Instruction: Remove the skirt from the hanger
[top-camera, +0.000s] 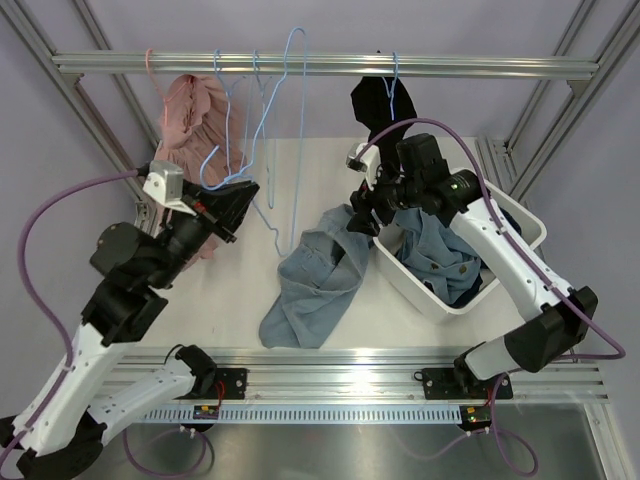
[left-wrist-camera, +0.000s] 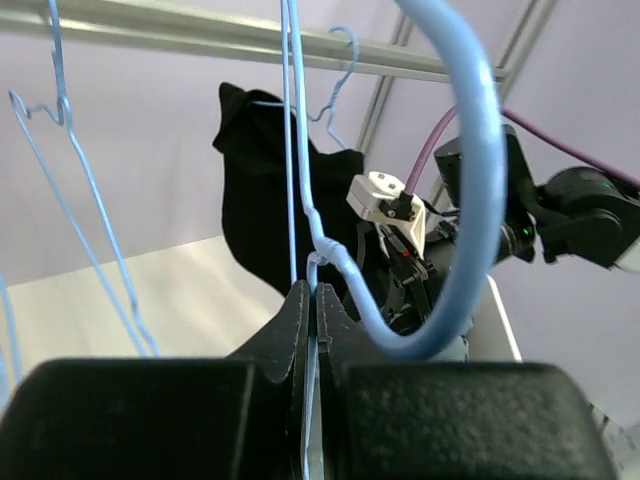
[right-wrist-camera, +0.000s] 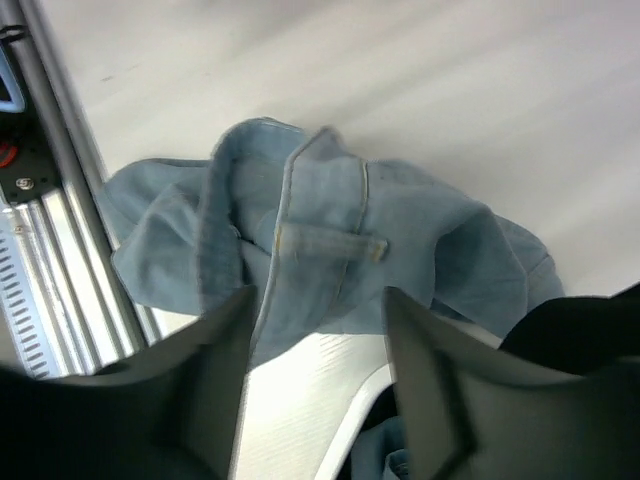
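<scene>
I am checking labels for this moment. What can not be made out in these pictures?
Top view: the right arm covers part of the basket and its contents.
Left wrist view: the body of the left gripper hides the lower part of the blue hanger.
Right wrist view: blurred fingers of the right gripper cover the near edge of the skirt.

White bin (top-camera: 412, 287) (denim (top-camera: 440, 255) inside), pink garment (top-camera: 190, 112), black garment (top-camera: 372, 100)

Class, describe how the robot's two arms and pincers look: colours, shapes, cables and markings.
The left arm and right arm: white links, black joints, a purple cable looping off each. A white camera box at the left wrist; green light near the right. The left pincer and right pincer: black, flat-fingered.
</scene>
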